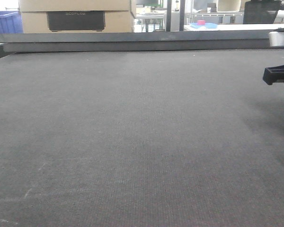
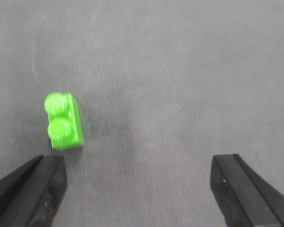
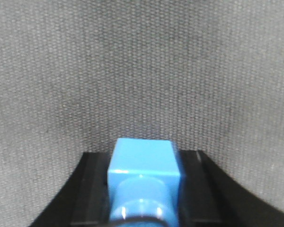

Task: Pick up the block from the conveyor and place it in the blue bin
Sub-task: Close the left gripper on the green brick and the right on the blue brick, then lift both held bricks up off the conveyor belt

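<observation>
The conveyor (image 1: 132, 132) fills every view. Over it the left gripper (image 2: 138, 182) is spread wide and holds nothing; the right gripper (image 3: 144, 198) pinches the block (image 3: 142, 158) between its fingers. A green brick (image 2: 64, 123) lies on the conveyor.

Industrial workshop or lab: wide conveyor belt (image 1: 132, 142), stacked cardboard boxes (image 1: 119, 21), white workbench (image 1: 241, 27) behind

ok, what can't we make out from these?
Blue bin: front view, cut by the left edge; inside hidden.
Block: right wrist view, blurred, bottom cut by the frame edge, sides covered by the right end effector; contact with the conveyor unclear.
Green brick: left wrist view only, outside the front view.
</observation>
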Robot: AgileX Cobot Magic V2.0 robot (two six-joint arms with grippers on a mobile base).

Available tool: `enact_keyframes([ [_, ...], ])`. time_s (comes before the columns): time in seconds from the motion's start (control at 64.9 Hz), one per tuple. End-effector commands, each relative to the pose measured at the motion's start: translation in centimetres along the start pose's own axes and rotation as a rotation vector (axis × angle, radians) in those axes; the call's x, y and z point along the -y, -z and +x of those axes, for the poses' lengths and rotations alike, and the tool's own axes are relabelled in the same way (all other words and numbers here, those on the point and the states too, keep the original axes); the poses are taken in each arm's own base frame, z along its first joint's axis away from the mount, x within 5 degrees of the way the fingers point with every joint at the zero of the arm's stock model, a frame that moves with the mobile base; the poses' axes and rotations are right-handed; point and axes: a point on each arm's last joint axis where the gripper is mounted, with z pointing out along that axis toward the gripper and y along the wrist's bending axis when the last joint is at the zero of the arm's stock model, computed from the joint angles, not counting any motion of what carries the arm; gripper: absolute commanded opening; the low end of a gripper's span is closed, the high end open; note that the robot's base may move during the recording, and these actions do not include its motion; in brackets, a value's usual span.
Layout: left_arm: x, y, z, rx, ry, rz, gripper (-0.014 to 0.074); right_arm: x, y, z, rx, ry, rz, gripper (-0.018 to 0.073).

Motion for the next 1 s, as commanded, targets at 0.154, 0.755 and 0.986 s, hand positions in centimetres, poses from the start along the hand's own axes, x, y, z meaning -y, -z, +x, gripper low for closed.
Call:
enact_keyframes([
  [0.154, -0.5, -0.1, -1.1, -0.082, 0.021, -0.026, 0.0519, 0.2, 1.8, 0.3, 0.053, 0.005, 0.001, -0.0153],
  [0.755, -6.5, -10.6, -3.2, -0.306, 0.004, -0.092, 0.0519, -4.6, 9.4, 3.2, 0.333, 0.207, -0.086, -0.0153],
  [0.986, -7.2, -15.1, -3.0, -0.386, 0.006, -0.081, 0.0519, -5.1, 9.5, 3.2, 0.352, 0.207, -0.115, -0.0153],
])
